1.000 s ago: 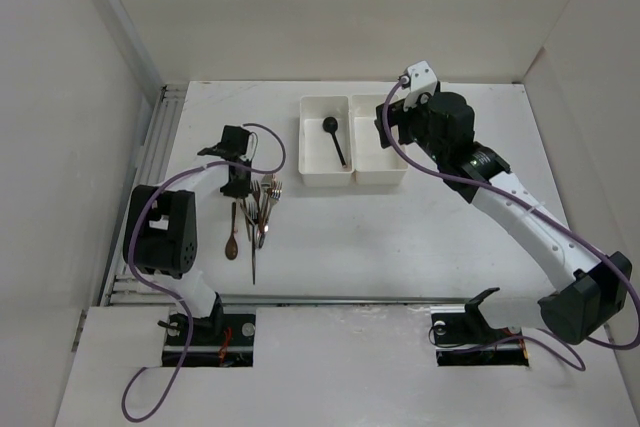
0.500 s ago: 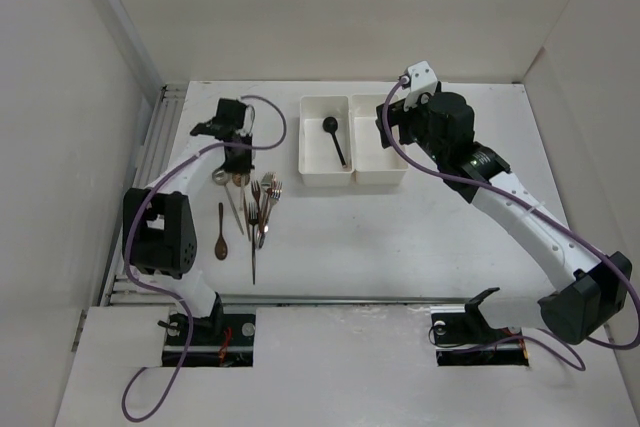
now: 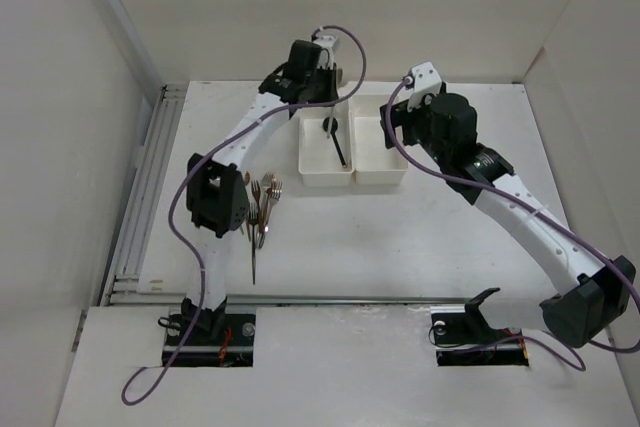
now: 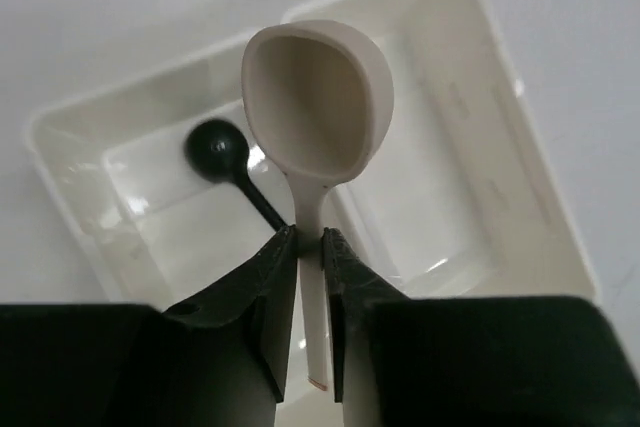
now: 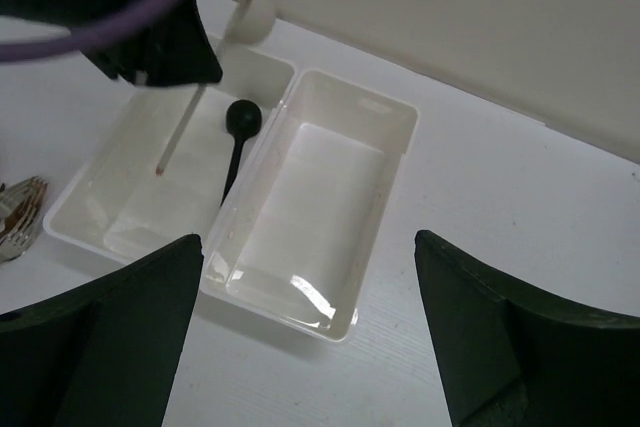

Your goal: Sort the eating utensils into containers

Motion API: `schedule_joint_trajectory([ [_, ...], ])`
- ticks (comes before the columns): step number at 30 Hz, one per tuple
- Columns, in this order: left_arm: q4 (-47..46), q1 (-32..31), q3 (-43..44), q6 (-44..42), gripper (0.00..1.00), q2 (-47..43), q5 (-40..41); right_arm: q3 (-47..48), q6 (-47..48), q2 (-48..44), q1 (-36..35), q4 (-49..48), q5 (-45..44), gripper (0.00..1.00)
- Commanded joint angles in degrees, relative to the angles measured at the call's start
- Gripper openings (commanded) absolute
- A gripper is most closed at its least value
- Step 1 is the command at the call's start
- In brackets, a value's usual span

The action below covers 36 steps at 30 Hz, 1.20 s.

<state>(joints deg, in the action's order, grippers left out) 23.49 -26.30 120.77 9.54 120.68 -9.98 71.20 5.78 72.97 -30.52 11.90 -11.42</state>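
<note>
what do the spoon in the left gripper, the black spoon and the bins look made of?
Held spoon: off-white, matte, thick-walled bowl; probably plastic, possibly ceramic, can't tell which. Black spoon: uniform black, thin handle, little shine; plastic or coated metal, left open. Bins: white glossy plastic by the look, with thin moulded walls and glare on the floors.

- The left arm [image 3: 245, 137] rises from its base, folds at a black elbow joint, and stretches forward and to the right in a long arc.
- The left hand [image 4: 308, 247] points downward, its two dark fingers [image 4: 270, 277] pressed nearly together on the thin stem of a pale spoon [image 4: 318, 97], whose bowl sticks out past the fingertips.
- The right arm [image 3: 520, 212] bends at its low outer elbow and runs diagonally forward and left.
- The right hand [image 5: 308, 247] hangs above the tabletop, fingers spread wide, gripping nothing.
</note>
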Motion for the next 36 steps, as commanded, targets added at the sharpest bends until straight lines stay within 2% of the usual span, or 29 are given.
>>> schedule_joint_trajectory([
  [1, 3.31, 0.99, 1.14, 3.64, 0.15, 2.98, -1.36, 0.35, 0.37, -4.67, -0.59, 0.31, -2.99, 0.91],
  [3, 3.32, 0.99, -1.31, 4.43, 0.28, 2.11, -0.06, -0.27, 0.37, -5.21, -0.59, 0.32, -2.99, 0.91],
  [4, 3.32, 0.99, -2.72, 5.48, 0.39, 1.23, 2.66, -0.27, 0.37, -5.90, -0.59, 0.32, -3.60, 0.91],
  [5, 3.32, 0.99, -4.21, 6.01, 0.44, 0.09, 3.55, -0.79, 0.37, -5.91, -0.59, 0.32, -3.61, 0.92],
  [6, 2.71, 1.51, -6.84, 6.02, 0.53, -2.79, 3.56, -0.80, 0.37, -5.91, -0.59, 0.32, -3.61, 0.92],
  [7, 2.71, 1.52, -7.73, 6.54, 0.55, -4.47, 4.08, -0.80, 0.37, -5.91, -0.59, 0.32, -3.61, 0.92],
  [12, 5.33, 6.17, -16.61, 9.27, 0.55, -17.83, 10.85, 0.34, 0.37, -5.29, -0.59, 0.92, -1.85, 0.92],
  [14, 9.99, 9.50, -23.01, 9.79, 0.55, -21.36, 12.95, 0.34, 0.37, -5.29, -0.59, 0.93, -1.24, 0.92],
  [16, 10.53, 12.23, -30.03, 9.80, 0.55, -25.12, 13.49, -0.18, 0.37, -4.77, -0.59, 0.23, -0.53, 0.92],
  [17, 10.53, 14.59, -36.94, 9.80, 0.54, -26.19, 13.49, -0.18, 0.37, -4.24, -0.59, 0.23, -0.01, 0.92],
  [20, 10.53, 16.72, -45.41, 9.80, 0.53, -28.04, 14.20, 0.34, 0.37, -3.71, -1.12, 0.23, -0.01, 0.92],
  [24, 8.42, 18.12, -50.89, 8.57, 0.50, -27.52, 14.72, 0.96, 0.37, -3.18, -1.12, 0.23, 0.52, 0.92],
  [31, 7.36, 21.64, -52.83, 8.56, 0.48, -22.43, 15.87, -0.89, -0.85, -3.71, -1.12, 1.46, -2.64, 0.92],
  [36, 6.31, 21.65, -55.90, 8.04, 0.46, -22.42, 15.87, -2.99, -1.91, -4.77, -1.12, 2.07, -3.70, 0.92],
])
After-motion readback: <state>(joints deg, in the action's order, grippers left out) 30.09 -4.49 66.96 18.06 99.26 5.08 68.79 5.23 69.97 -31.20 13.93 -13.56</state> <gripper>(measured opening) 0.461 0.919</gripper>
